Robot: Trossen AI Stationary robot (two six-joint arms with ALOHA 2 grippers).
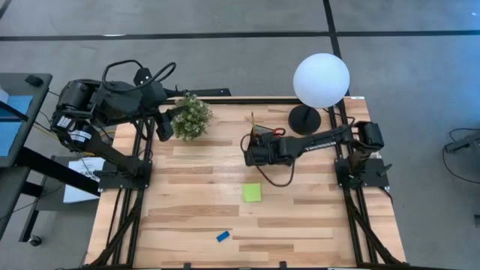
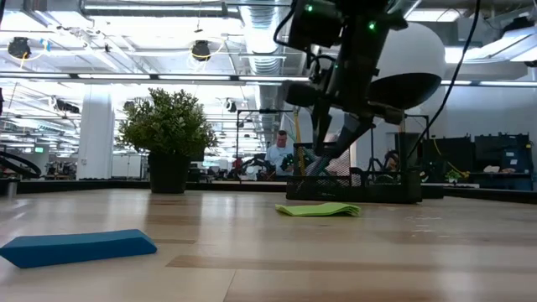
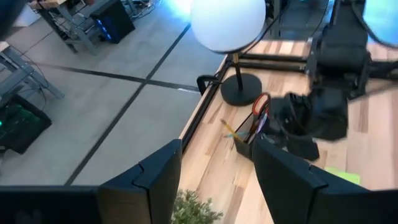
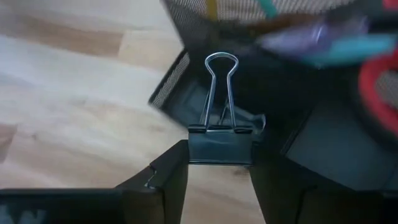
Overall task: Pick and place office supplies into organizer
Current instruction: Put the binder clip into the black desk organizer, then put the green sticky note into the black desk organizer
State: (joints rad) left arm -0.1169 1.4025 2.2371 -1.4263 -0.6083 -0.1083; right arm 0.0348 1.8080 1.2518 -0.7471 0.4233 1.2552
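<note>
Nearest the front edge of the worktop lies the blue eraser, a flat matte wedge resting on the pale, striped wood planks. Further in, about the middle of the worktop, sits the lime-green sticky-note pad, thin and square with its top sheets curling a little in the low view. Both are untouched and well apart from the arms.

Beyond the pad, toward the back edge, the right gripper hangs over the organizer, a small black wire-mesh tray with walled compartments. Its fingers pinch a black binder clip by its folded steel body, the two bright wire loops pointing ahead over an open compartment. Red scissors handles and a yellow pencil already stand up out of the organizer, with teal and purplish pens blurred beside them in the right wrist view.

My guess is that this is the placing step for the clip: the next move seems to call for spreading the fingers so the clip drops inside the mesh wall rather than catching on its rim, then going back for the pad or eraser.

At the back left corner the left gripper waits above the potted plant, fingers spread and empty. The globe lamp, smooth white on a round black base, stands at the back right.
</note>
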